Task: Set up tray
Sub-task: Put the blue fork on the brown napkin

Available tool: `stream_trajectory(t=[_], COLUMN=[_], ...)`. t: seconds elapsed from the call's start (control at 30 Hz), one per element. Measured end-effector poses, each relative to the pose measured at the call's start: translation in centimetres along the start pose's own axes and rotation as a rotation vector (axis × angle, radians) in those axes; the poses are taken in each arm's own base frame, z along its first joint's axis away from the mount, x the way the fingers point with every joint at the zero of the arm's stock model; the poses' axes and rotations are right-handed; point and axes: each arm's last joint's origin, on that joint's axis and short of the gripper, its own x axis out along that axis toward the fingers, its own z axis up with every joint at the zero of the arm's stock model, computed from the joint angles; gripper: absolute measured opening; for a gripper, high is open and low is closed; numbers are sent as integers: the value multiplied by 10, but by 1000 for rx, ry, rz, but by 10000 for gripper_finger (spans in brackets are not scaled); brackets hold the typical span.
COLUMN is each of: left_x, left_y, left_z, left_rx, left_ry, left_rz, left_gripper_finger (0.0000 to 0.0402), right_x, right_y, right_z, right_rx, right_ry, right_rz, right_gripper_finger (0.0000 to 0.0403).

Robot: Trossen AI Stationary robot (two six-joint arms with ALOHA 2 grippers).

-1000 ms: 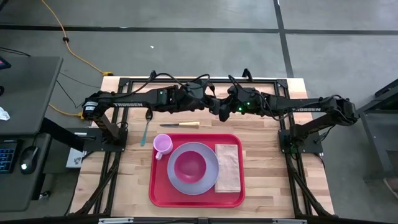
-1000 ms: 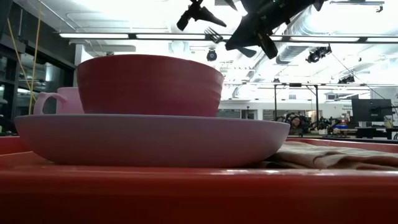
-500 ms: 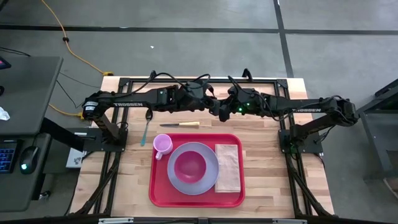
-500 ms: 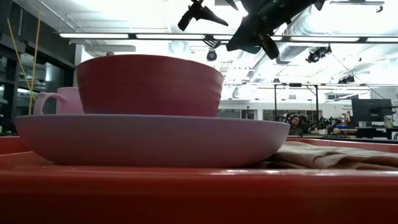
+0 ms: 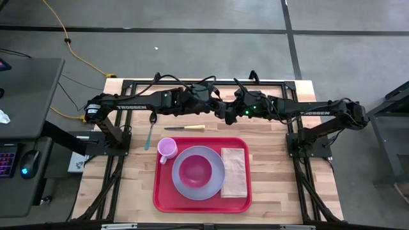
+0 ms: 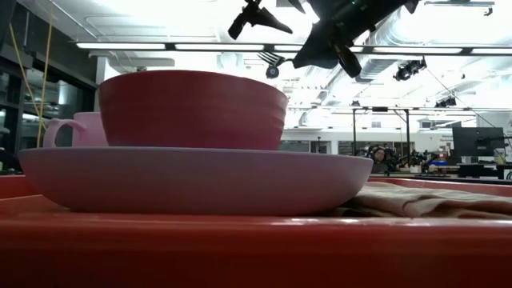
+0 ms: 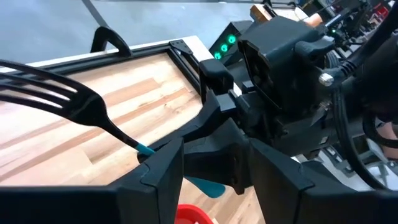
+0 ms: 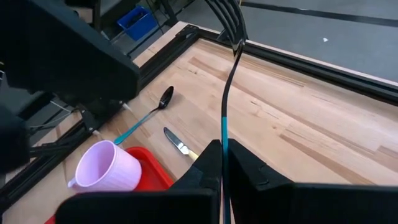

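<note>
The right pincer (image 8: 224, 158) is held above the far part of the bench (image 5: 134, 185), its fingers brought together on the teal handle of a fork (image 8: 227, 93), so that the fork is clamped and carried clear of the wood. In the left wrist view the fork's black tines (image 7: 56, 93) are seen pointing away from the right pincer, with the handle running back into its grip. The left pincer (image 7: 214, 165) is brought up close against the right one, tip to tip, and its fingers (image 7: 161, 171) are kept apart; the teal handle appears to pass between them, though whether it is touched cannot be told from this angle. From above, the two pincers are seen meeting at mid-bench, the left pincer (image 5: 212, 106) just beside the right pincer (image 5: 226, 113). The tray (image 5: 160, 191) is set flat on the bench, below both pincers and on their near side, well apart from them. On it a lavender plate (image 5: 192, 188) is placed with a dark pink bowl (image 5: 195, 169) inside it, a pink cup (image 5: 167, 148) on the left pincer's side and a tan napkin (image 5: 234, 172) on the right pincer's side. Between the pincers and the tray a knife (image 5: 185, 128) is laid on the bare wood, and a spoon (image 5: 149, 135) lies beyond it, farther to the left pincer's side.
</note>
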Motion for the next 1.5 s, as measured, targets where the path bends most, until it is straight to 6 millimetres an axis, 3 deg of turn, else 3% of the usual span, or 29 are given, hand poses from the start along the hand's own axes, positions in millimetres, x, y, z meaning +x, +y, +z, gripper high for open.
stream_trajectory(t=[0.53,0.93,1.23,1.5], left_x=[-13,-37,-71,-113], left_y=[25,68,89,90], left_z=[36,43,36,40], left_rx=[38,72,174,214], left_ry=[-67,127,245,204], left_rz=[58,306,554,619], left_gripper_finger=[199,200,202,193], right_x=[1,1,-13,-30], right_y=[-4,-7,-9,-7], right_z=[0,1,6,5], right_rx=[25,95,151,195], right_ry=[6,4,-34,-59], right_rz=[-34,-46,-93,-123], right_gripper_finger=[0,0,0,0])
